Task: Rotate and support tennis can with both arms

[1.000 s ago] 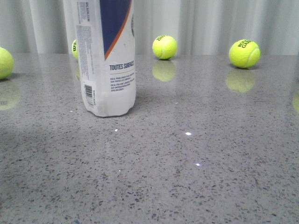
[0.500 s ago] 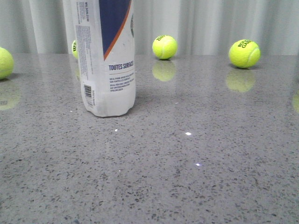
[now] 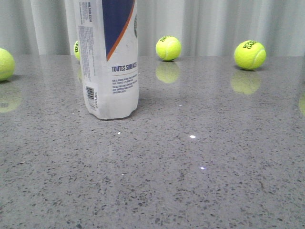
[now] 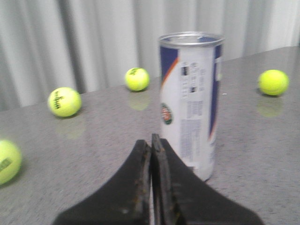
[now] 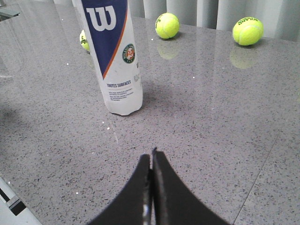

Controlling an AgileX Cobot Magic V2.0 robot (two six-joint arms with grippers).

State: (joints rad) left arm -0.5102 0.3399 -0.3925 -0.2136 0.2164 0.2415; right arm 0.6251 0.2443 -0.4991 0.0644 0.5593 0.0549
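The tennis can stands upright on the grey worktop, left of centre in the front view, and has barely shifted over the last second; its label faces almost the same way. So the rotation looks not yet begun. The left gripper has its fingers pressed together, empty, still well away from the can's side. The right gripper is likewise closed on nothing, well apart from the can. Tennis balls lie behind.
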